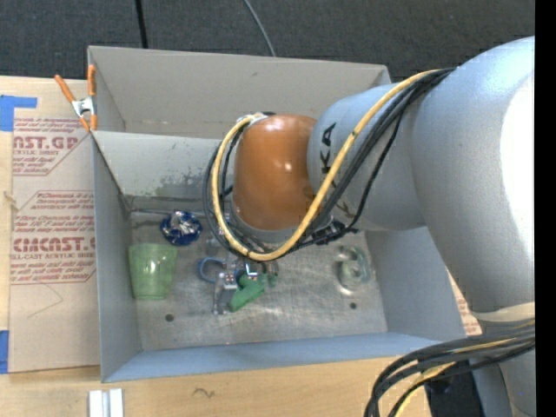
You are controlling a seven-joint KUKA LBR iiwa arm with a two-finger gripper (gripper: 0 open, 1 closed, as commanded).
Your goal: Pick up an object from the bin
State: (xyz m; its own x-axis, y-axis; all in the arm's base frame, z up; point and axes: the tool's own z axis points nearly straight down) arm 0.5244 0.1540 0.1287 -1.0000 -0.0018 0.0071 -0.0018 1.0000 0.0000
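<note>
Tucked under the arm's orange wrist cover (269, 172), the pincer (234, 278) sits low over the near-middle of the bin floor, and whether it is open or closed, or has hold of anything, I cannot tell. The bin (109, 259) is grey metal with sloping walls and a scuffed, speckled floor; it rests on a pale wooden table (261, 393), with dark flooring (347, 16) beyond its far side. Five loose things lie on the floor, one of each. A small green piece (249, 294) lies just on the near side of the pincer, so close that contact cannot be judged. A blue ring (208, 268) lies just to the pincer's left. A see-through green cup (152, 270) stands further left, by the left wall. A small blue and white piece (181, 226) sits beyond the cup, toward the far wall. A pale clear piece (352, 268) lies well apart on the right. The grey arm (452, 163), wrapped in yellow and black cables (365, 120), shows the black letters "KA" (328, 148)
</note>
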